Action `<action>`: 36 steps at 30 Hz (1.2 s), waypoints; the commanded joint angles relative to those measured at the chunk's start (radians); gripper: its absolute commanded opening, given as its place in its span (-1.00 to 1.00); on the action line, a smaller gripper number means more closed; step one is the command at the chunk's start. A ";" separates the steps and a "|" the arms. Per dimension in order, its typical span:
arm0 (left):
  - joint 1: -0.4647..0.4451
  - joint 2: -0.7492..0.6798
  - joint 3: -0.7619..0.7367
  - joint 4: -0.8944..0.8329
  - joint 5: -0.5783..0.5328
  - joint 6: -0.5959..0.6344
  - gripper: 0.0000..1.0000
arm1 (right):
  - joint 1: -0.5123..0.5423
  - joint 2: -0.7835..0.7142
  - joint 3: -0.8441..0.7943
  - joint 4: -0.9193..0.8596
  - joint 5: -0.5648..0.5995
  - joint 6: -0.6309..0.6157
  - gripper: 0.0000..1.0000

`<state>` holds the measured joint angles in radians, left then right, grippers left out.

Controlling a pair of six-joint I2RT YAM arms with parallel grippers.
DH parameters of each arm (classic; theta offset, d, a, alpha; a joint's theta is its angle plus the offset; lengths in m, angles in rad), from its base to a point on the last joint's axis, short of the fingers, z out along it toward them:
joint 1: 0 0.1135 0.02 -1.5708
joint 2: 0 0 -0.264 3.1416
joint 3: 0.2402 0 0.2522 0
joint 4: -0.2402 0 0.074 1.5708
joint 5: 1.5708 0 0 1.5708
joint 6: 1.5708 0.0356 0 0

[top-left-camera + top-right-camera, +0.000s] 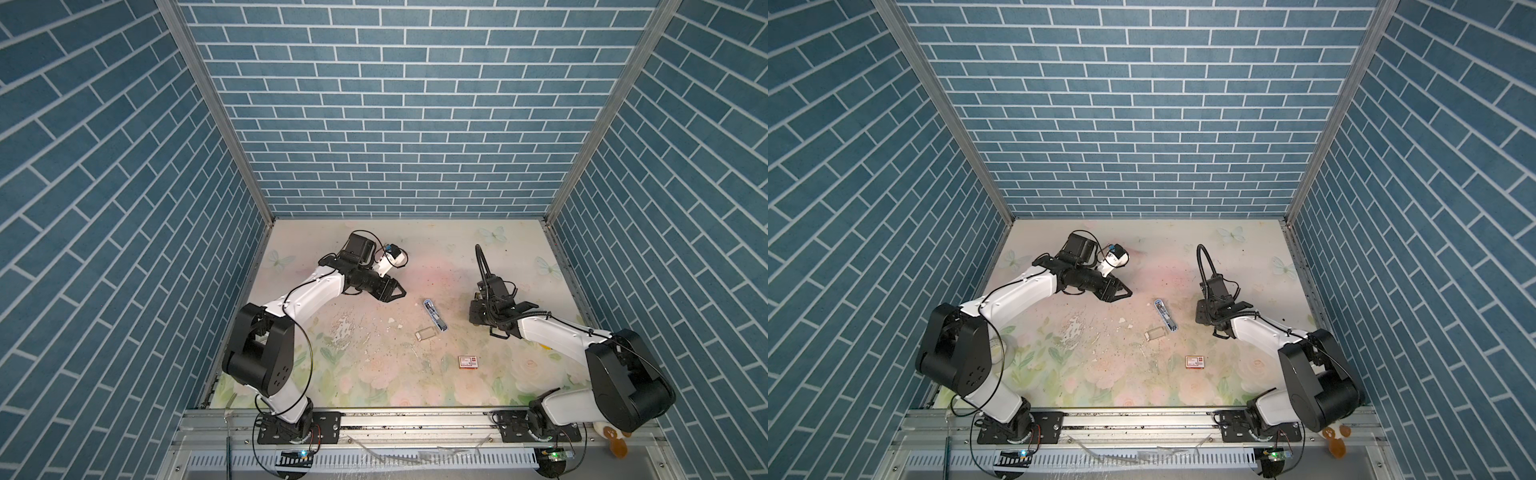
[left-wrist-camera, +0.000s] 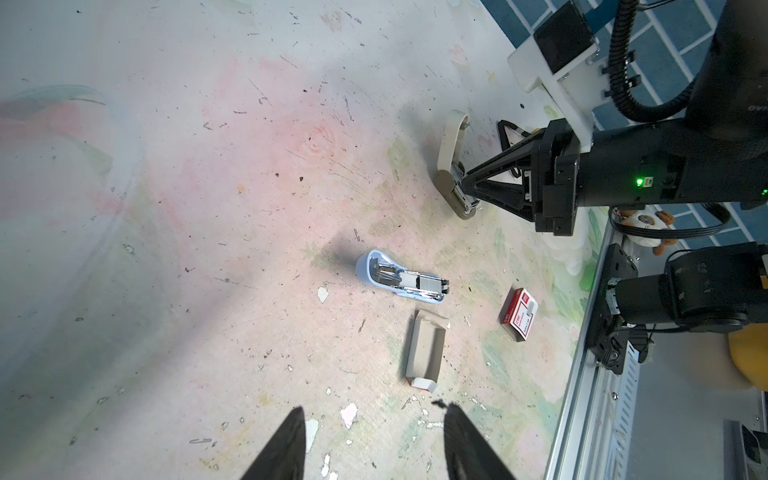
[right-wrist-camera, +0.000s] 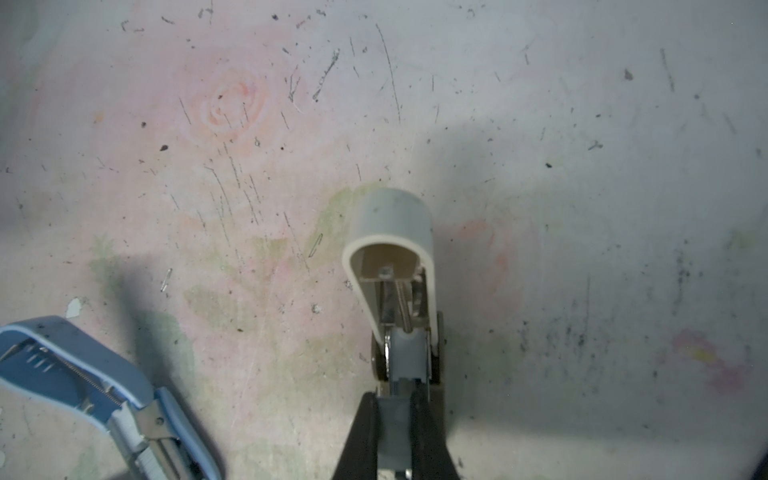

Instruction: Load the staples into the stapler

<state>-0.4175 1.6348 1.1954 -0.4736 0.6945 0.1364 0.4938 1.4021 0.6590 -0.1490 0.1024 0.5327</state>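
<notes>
A blue stapler (image 1: 435, 314) (image 1: 1166, 316) (image 2: 403, 282) lies opened on the floral mat, its metal magazine facing up. Just in front of it sits the small pale tray of staples (image 1: 424, 334) (image 2: 424, 353), grey inside. My right gripper (image 3: 395, 415) (image 2: 467, 187) is shut on a strip of staples at the magazine of a second, beige stapler (image 3: 390, 232) (image 2: 451, 166), whose lid stands swung up. My left gripper (image 1: 399, 294) (image 1: 1123, 296) (image 2: 376, 436) hovers open and holds nothing, left of the blue stapler.
A red-and-white printed box (image 1: 468, 361) (image 2: 519, 313) lies nearer the front, right of the tray. Loose staples and flaked white patches (image 2: 349, 413) dot the mat. A metal rail (image 1: 415, 422) borders the front; blue brick walls enclose the other sides.
</notes>
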 commanded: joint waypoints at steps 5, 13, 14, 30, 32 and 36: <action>0.006 -0.004 -0.013 0.000 -0.009 0.019 0.10 | 0.006 -0.032 -0.021 0.012 0.054 -0.050 -0.82; 0.006 -0.002 -0.014 -0.002 -0.010 0.019 0.09 | 0.006 -0.013 -0.035 0.046 0.055 -0.053 -0.82; 0.006 -0.002 -0.014 -0.001 -0.010 0.019 0.10 | 0.006 -0.012 -0.035 0.047 0.057 -0.052 -0.82; 0.006 0.002 -0.014 -0.002 -0.012 0.021 0.09 | 0.006 -0.002 -0.048 0.058 0.054 -0.053 -0.82; 0.005 0.000 -0.015 -0.001 -0.012 0.020 0.10 | 0.006 -0.002 -0.050 0.063 0.050 -0.053 -0.82; 0.006 0.002 -0.014 -0.002 -0.013 0.020 0.09 | 0.006 0.002 -0.048 0.064 0.046 -0.053 -0.82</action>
<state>-0.4171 1.6348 1.1954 -0.4736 0.6876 0.1471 0.4957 1.3918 0.6205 -0.0917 0.1349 0.5110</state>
